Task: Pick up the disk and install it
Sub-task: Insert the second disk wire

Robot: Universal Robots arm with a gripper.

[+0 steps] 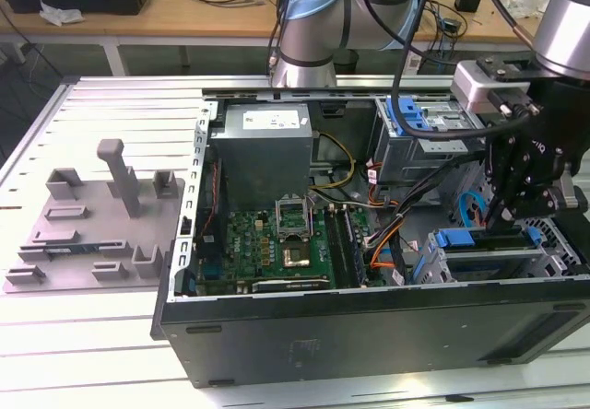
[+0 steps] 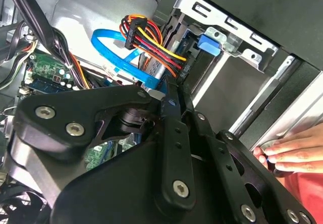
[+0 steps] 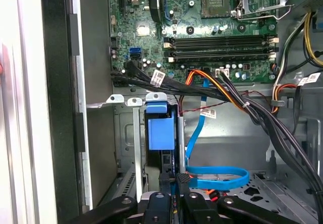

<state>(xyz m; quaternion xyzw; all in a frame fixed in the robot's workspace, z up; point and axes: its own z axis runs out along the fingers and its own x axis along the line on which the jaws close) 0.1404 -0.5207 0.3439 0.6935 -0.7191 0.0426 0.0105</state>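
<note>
The disk [image 3: 160,133] stands on edge in the metal drive cage [image 3: 126,133] at the case's front corner, its blue carrier facing up. In the exterior view the disk [image 1: 461,239] sits low at the exterior view's right. My gripper [image 3: 175,179] reaches down onto the near end of it, black fingers [image 3: 184,183] closed around its thin edge. In the second wrist view the gripper [image 2: 171,94] tapers to a point by the cage, beyond which the carrier's blue tab [image 2: 209,43] shows. The gripper [image 1: 502,214] hangs just above the cage.
A blue data cable [image 3: 217,176] and a black cable bundle [image 3: 242,108] run close beside the cage. The motherboard [image 1: 277,243] and grey power supply [image 1: 263,146] fill the case's middle. Another blue carrier [image 1: 410,114] sits in the rear bay. A person's hand [image 2: 292,153] is off to the side of the case.
</note>
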